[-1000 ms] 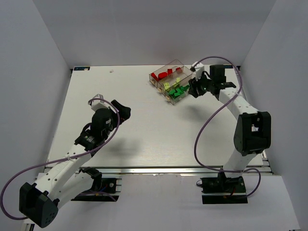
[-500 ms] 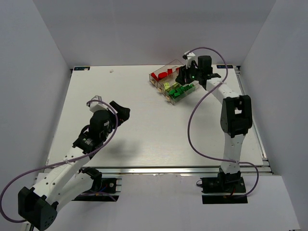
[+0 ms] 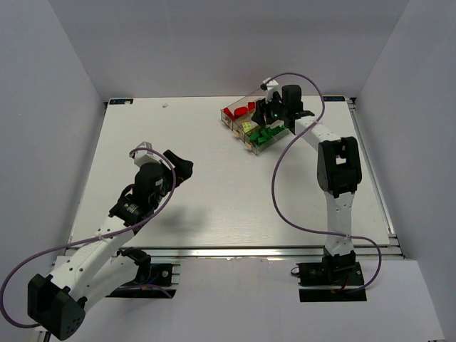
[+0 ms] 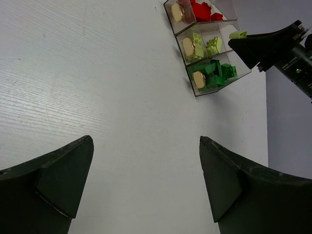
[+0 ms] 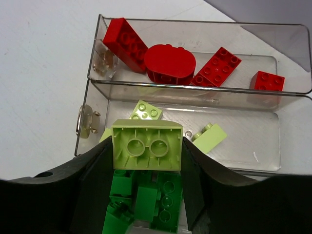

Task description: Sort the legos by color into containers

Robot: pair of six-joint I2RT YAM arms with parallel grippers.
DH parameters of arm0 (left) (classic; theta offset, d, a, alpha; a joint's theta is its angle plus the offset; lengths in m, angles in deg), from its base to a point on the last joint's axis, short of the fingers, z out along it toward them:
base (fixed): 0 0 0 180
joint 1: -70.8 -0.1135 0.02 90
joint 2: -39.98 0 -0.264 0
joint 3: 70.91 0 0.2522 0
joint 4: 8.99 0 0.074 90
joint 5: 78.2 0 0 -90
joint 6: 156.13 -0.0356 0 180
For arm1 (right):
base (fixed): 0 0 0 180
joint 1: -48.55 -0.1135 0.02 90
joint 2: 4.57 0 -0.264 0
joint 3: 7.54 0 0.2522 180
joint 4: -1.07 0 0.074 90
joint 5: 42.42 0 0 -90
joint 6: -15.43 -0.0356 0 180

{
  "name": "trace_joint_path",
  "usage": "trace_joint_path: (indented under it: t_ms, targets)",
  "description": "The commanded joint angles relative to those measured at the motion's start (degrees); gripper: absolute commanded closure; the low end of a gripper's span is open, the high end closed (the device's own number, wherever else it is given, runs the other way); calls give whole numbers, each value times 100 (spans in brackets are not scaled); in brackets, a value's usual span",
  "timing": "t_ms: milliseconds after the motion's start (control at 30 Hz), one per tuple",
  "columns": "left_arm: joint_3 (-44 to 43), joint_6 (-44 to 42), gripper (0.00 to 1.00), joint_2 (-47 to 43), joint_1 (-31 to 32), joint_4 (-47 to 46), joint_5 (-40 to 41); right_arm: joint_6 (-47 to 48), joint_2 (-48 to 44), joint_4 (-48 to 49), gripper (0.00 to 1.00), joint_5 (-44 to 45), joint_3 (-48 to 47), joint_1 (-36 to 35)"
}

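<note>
The right gripper [image 5: 147, 161] is half closed on a lime brick [image 5: 146, 144], clamped by its two flat sides with the hollow underside facing the wrist camera. It hangs over the tray [image 5: 204, 29], about over the wall between the lime bricks [image 5: 146, 111] and the green bricks [image 5: 141, 200]; the red bricks [image 5: 168, 61] fill the far compartment. The brick looks light, stiff and smooth, so a square pinch on opposite flat walls should hold best, while a corner grip might slip. The left gripper [image 4: 145, 141] gapes wide and empty over bare counter [image 4: 97, 73], well apart from the tray.
</note>
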Motion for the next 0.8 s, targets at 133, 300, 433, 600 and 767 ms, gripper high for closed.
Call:
trace_joint_path:
  t_ms: [133,300,433,600,767]
  targets:
    - [-35,32,2,-74,-10,137,68,226,292,419,52,234,-367,-93]
    - [-53,32,2,-92,-10,190,94,332,336,472,19,252,-402,-110]
    - [-53,40,2,-110,-10,199,76,359,153,393,11,164,-376,-102]
    - [-36,58,2,-162,-10,208,59,165,-741,218,11,-28,-43,-40]
    - [-27,-74,2,-259,-10,120,68,182,-1920,-581,11,-65,642,48]
